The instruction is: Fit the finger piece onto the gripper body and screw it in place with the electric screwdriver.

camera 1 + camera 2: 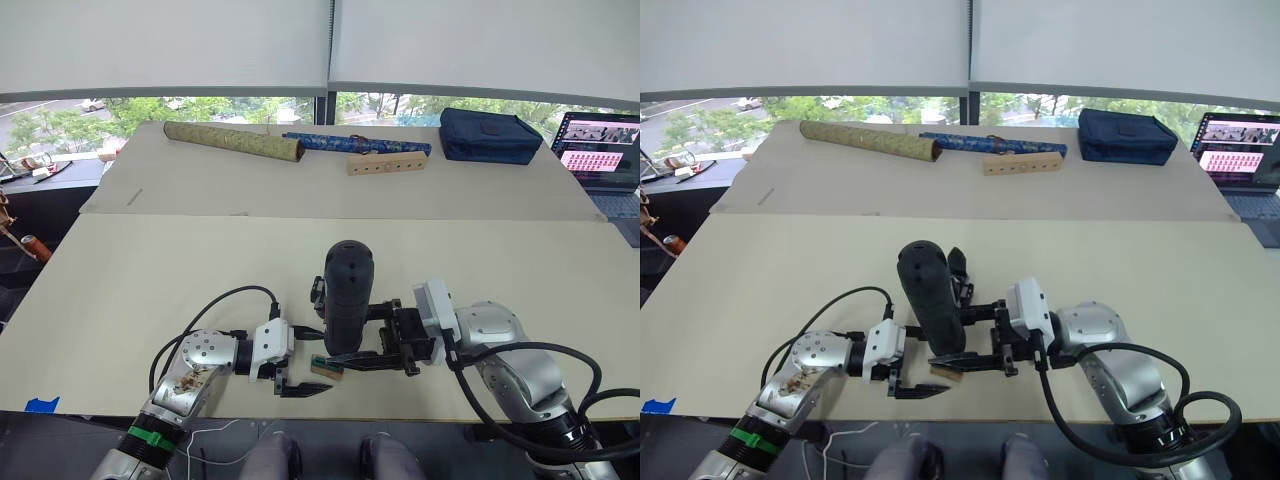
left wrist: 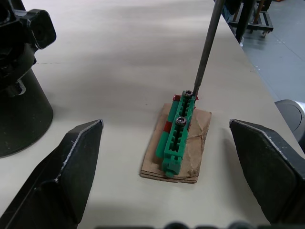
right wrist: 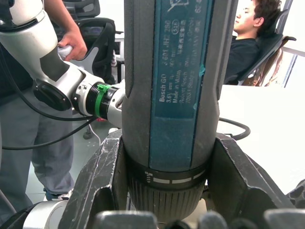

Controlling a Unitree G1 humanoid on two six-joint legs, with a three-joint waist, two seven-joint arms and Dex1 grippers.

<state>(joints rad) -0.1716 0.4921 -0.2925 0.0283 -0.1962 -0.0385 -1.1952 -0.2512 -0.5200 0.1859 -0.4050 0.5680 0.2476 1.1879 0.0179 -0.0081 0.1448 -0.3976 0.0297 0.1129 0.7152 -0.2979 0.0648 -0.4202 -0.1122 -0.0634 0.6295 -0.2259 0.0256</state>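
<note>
In the right pincer (image 1: 385, 345), the electric screwdriver (image 1: 346, 296).

Electric screwdriver (image 3: 174, 95): matt dark plastic casing, ribbed collar, thin grey metal bit (image 2: 204, 52). Screw holder (image 2: 177, 133): glossy green plastic on rough brown cardboard (image 2: 193, 155). Table (image 1: 150, 270): smooth matt beige.

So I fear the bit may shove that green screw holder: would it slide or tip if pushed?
The green holder looks small, light and plastic, so it would likely slide. It sits on a scrap of cardboard that may shift over the smooth table. It lies long and low, so tipping seems unlikely. The bit touches its far end, so it might pivot.
</note>
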